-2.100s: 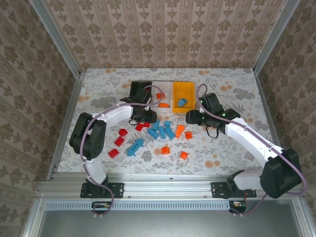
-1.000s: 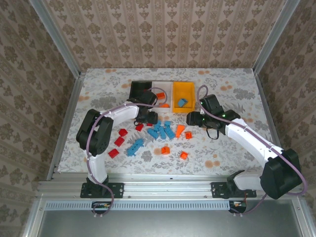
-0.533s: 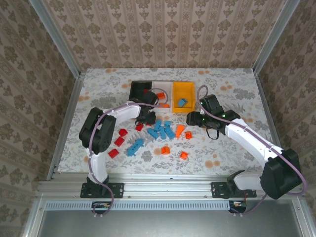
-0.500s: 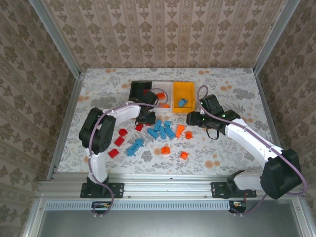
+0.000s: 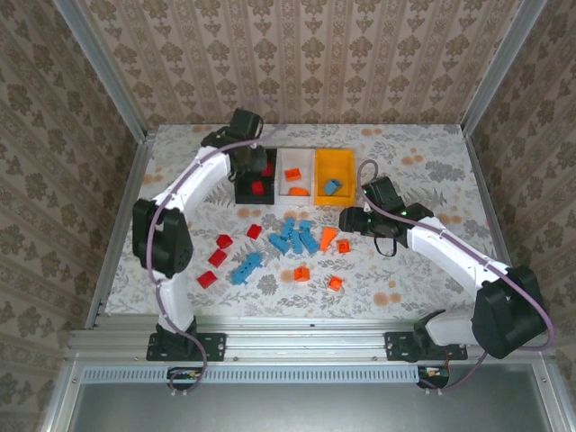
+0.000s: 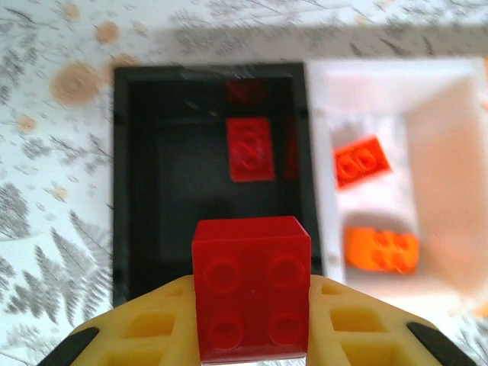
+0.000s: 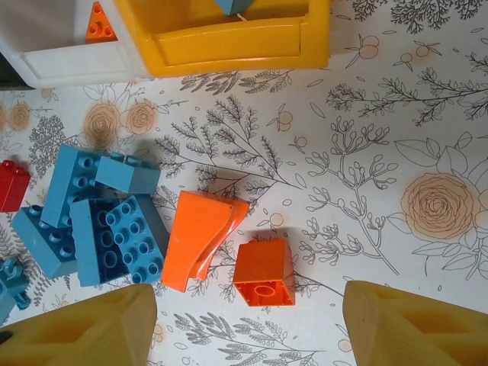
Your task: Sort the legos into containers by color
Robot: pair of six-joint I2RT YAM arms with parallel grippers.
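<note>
We see the left tool (image 6: pixel 252 339) clenched on a red brick (image 6: pixel 252 282) over the black bin (image 6: pixel 175 183); the right tool (image 7: pixel 245 324) hangs released above an orange brick (image 7: pixel 264 271) on the table (image 7: pixel 396 114).

top: high, looking down | wrists: close, downward | top+left share black bin (image 6: pixel 183 198)

Red, blue, orange legos (image 5: pixel 294 238) lie scattered near black, white, orange-yellow containers (image 5: pixel 334 195).
</note>
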